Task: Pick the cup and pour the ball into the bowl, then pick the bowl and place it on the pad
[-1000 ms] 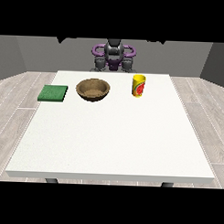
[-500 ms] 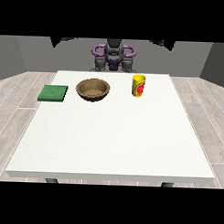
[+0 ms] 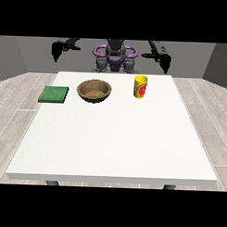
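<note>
The robot hand at the view's right is held raised at the upper right of the frame, behind the far edge of the surface, and nothing is held in it. The robot hand at the view's left is raised likewise at the upper left, also with nothing in it. Both are small and dark against the backdrop, so whether their fingers are straight or curled cannot be told.

The cup, yellow with a red mark, is seen standing upright in the upper middle of the frame, slightly right of centre. The ball is not visible; it is presumably inside the cup. The bowl, brown, is set to the left of the cup and apart from it, and appears to hold nothing. The pad, green, lies flat further left, near the left edge of the white surface.

No step of the task is judged to be done: the cup is not yet grasped, nothing is poured, and the bowl is not on the pad. The whole sequence remains.

Compared with the earlier frames, the arms have come down into view, where they had been mostly above the top of the frame; the cup, bowl and pad are unmoved.
</note>
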`<state>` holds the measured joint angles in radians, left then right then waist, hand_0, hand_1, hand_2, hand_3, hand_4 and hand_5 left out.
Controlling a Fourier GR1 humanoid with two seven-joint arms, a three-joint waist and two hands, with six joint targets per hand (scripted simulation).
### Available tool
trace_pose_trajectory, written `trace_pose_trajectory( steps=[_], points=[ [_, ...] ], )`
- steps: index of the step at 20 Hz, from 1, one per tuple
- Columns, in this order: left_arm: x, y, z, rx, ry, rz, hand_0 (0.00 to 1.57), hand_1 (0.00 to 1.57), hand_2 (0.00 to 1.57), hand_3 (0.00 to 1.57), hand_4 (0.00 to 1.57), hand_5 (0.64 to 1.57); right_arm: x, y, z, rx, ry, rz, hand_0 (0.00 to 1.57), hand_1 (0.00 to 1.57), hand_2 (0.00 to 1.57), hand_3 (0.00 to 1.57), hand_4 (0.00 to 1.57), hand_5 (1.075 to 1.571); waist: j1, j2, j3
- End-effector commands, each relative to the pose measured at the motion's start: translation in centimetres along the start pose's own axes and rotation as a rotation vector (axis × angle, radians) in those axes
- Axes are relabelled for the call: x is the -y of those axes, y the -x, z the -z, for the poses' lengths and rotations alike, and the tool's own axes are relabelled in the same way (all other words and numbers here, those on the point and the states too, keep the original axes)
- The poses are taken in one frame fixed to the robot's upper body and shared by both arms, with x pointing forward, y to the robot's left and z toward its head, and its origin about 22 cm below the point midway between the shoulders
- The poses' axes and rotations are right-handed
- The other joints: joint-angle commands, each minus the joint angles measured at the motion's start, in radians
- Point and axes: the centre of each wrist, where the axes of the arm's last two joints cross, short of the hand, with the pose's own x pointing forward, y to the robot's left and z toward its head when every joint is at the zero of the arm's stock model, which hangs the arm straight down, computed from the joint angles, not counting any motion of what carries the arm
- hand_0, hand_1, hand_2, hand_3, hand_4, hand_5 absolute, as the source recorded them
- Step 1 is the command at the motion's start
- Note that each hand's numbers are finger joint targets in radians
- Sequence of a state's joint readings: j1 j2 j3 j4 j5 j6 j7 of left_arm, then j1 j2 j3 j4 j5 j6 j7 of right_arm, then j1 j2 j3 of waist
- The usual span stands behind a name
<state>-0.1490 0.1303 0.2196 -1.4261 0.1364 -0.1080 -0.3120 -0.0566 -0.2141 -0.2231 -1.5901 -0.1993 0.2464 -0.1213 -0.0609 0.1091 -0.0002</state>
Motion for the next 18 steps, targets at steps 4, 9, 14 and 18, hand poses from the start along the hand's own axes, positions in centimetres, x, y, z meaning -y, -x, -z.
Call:
trace_pose_trajectory(
  steps=[4,9,14,18],
  points=[
    [1.3,5.9,-1.1,-0.003,-0.047,0.016,0.00,0.00,0.00,0.00,0.00,1.517,-0.5,-0.5,0.4,0.019,-0.008,-0.003,0.00,0.00,0.00,0.00,0.00,1.571,-0.052,0.026,-0.0004],
    [2.5,7.3,0.1,0.039,-0.048,0.042,0.00,0.00,0.00,0.00,0.00,1.519,0.4,0.9,1.0,0.105,-0.042,0.004,0.00,0.00,0.00,0.00,0.00,1.570,-0.062,0.117,-0.0002],
    [2.0,8.7,1.7,0.120,-0.092,0.055,0.00,0.00,0.00,0.00,0.00,1.519,0.6,-0.4,2.2,0.145,-0.077,0.015,0.00,0.00,0.00,0.00,0.00,1.571,-0.098,0.176,-0.0006],
    [5.0,11.1,-1.3,0.018,-0.042,0.067,0.00,0.00,0.00,0.00,0.00,1.520,2.7,2.0,1.2,0.058,-0.034,0.013,0.00,0.00,0.00,0.00,0.00,1.571,-0.043,0.093,0.0000]
  ],
)
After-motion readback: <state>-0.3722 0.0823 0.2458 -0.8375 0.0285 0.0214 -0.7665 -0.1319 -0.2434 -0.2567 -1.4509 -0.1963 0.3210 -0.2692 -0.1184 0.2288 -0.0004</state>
